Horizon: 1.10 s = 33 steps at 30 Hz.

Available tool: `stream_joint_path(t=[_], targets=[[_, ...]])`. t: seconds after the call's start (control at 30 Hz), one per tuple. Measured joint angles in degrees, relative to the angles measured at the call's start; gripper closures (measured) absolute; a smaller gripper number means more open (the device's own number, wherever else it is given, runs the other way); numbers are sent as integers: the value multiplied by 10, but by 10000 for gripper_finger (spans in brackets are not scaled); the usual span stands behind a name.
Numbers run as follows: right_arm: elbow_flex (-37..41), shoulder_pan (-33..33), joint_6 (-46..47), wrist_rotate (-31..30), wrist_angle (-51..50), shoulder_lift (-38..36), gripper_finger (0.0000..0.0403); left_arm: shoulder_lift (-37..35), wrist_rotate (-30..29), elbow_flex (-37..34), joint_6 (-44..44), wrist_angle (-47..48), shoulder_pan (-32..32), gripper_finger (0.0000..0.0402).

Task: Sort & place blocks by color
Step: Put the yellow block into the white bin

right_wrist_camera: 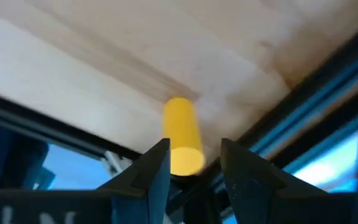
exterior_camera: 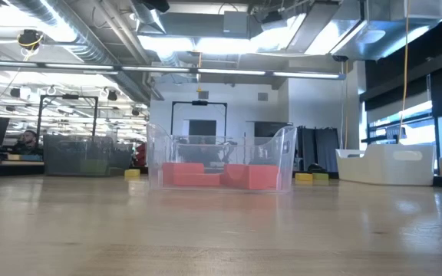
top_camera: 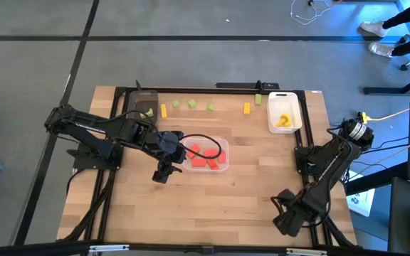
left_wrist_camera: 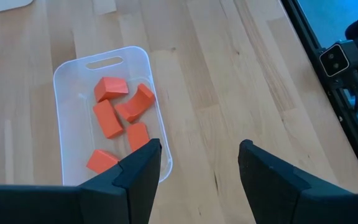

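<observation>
By the bench's [top_camera: 226, 206] right edge, the right tool [right_wrist_camera: 194, 144] had a yellow cylinder [right_wrist_camera: 180, 134] between its fingers; whether it was clamped I could not tell. At mid-bench the left tool [left_wrist_camera: 199, 152] hung released and empty over the clear tray [top_camera: 225, 153], where the red blocks [top_camera: 201, 155] looked sorted. Along the far edge, loose green blocks [top_camera: 191, 104] and yellow blocks [top_camera: 247, 108] remained, between the dark tray [top_camera: 144, 99] and the white tray [top_camera: 270, 114].

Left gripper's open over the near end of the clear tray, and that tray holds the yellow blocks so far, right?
Not quite: the blocks in the clear tray are red blocks, as the left wrist view shows. The rest holds: the left gripper is open and empty over the tray's near end.
</observation>
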<state>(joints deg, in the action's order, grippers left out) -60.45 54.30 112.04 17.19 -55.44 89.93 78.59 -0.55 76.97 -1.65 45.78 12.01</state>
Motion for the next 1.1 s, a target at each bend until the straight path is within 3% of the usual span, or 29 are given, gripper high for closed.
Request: stream_joint_path(t=[0.27, 0.4, 0.77, 1.1], targets=[[0, -2, 37, 50, 37, 0, 263, 0, 0, 0, 0, 0, 0, 200], [0, -2, 34, 48, 71, 0, 263, 0, 0, 0, 0, 0, 0, 200], [0, -2, 22, 36, 12, 3, 265, 0, 0, 0, 0, 0, 0, 200], [0, -2, 11, 2, 4, 3, 305, 0, 0, 0, 0, 0, 0, 200]])
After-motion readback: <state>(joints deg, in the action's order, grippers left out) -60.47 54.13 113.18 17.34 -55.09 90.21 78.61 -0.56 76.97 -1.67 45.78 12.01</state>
